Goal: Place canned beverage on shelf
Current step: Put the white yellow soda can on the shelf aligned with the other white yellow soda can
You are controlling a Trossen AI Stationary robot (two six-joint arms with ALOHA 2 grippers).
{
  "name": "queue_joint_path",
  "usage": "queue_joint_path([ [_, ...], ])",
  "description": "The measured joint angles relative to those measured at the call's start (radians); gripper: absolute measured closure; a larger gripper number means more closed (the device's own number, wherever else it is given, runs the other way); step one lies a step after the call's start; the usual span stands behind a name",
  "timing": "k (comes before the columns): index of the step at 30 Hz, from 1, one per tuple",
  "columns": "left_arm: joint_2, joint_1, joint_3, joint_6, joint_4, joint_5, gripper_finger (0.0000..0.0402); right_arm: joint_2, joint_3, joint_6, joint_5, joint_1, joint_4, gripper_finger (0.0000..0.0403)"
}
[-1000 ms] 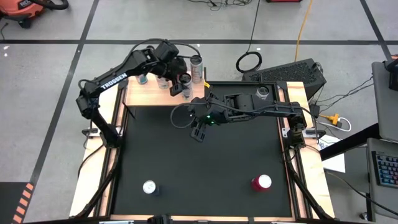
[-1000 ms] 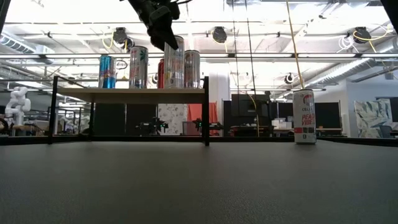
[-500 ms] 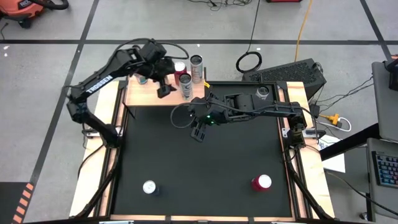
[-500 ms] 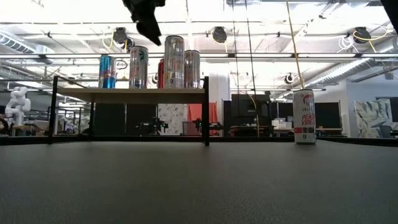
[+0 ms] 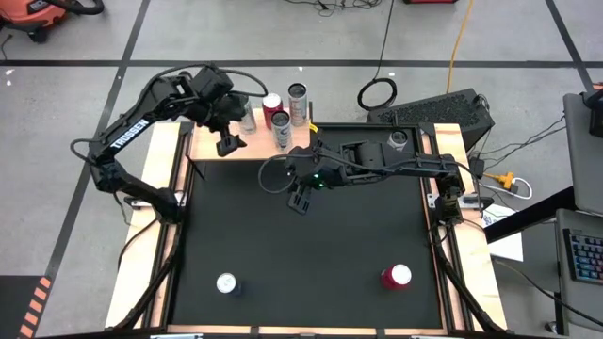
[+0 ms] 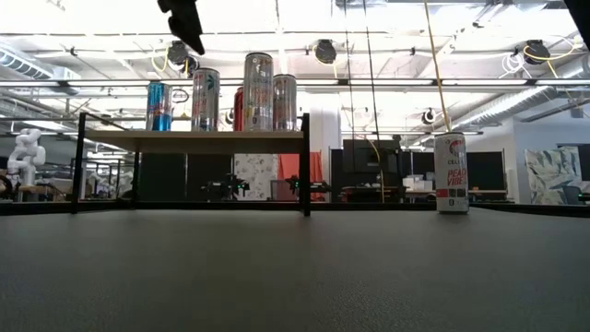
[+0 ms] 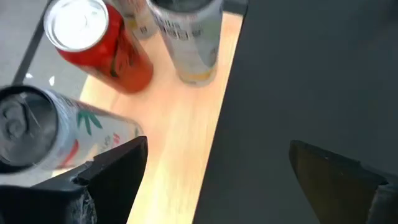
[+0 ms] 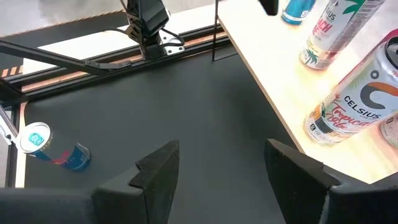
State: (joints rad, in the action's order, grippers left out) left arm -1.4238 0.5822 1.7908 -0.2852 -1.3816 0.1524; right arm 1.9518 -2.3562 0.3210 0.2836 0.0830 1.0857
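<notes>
The shelf (image 5: 247, 138), a light-wood board on thin black legs, stands at the table's far edge; it also shows in the low view (image 6: 194, 138). Several cans stand on it, among them a tall silver can (image 6: 258, 90), a red can (image 7: 93, 43) and a leaf-print silver can (image 7: 56, 134). My left gripper (image 5: 227, 144) is open and empty, above the shelf's front edge, left of the cans; it also shows in its wrist view (image 7: 217, 180). My right gripper (image 5: 300, 200) is open and empty over the black mat, in front of the shelf.
A red-and-white can (image 5: 396, 276) stands near the table's front right; it is out of the low view (image 6: 451, 173). A blue-and-silver can (image 5: 226, 282) is near the front left. Pale wooden rails (image 5: 170, 188) run along the table's sides.
My left gripper has drawn away from the tall silver can on the shelf, going toward the table's left edge and upward. The can stays standing on the shelf.
</notes>
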Motion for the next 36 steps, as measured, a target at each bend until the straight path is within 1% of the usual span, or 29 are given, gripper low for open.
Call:
queue_joint_path([
  [6,0.000,-0.002,0.000,-0.007,-0.019,0.000,0.0013,0.000,0.000,-0.019,0.001,-0.007,-0.094,0.0186],
  [10,0.001,-0.002,0.000,-0.008,-0.022,0.000,0.0013,0.000,0.000,-0.104,0.004,-0.028,-0.175,0.0186],
  [14,0.012,-0.002,0.000,-0.009,-0.042,0.005,0.0013,0.000,0.000,-0.151,0.032,-0.062,-0.242,0.0186],
  [16,0.021,-0.002,0.000,-0.014,-0.050,0.018,0.0013,0.000,0.000,-0.232,0.031,-0.084,-0.262,0.0186],
  [19,0.041,-0.002,0.000,-0.016,-0.050,0.023,0.0013,0.000,0.000,-0.341,0.032,-0.126,-0.266,0.0186],
  [25,0.096,-0.002,0.000,-0.017,-0.050,0.024,0.0013,0.000,0.000,-0.423,0.031,-0.208,-0.264,0.0186],
  [29,0.129,-0.002,0.000,-0.017,-0.050,0.024,0.0013,0.000,0.000,-0.502,0.026,-0.242,-0.224,0.0186],
  [32,0.148,-0.002,0.000,-0.018,-0.050,0.024,0.0013,0.001,0.000,-0.515,0.022,-0.266,-0.211,0.0186],
  [36,0.167,-0.002,0.000,-0.018,-0.050,0.024,0.0013,0.004,0.000,-0.493,-0.056,-0.294,-0.214,0.0186],
])
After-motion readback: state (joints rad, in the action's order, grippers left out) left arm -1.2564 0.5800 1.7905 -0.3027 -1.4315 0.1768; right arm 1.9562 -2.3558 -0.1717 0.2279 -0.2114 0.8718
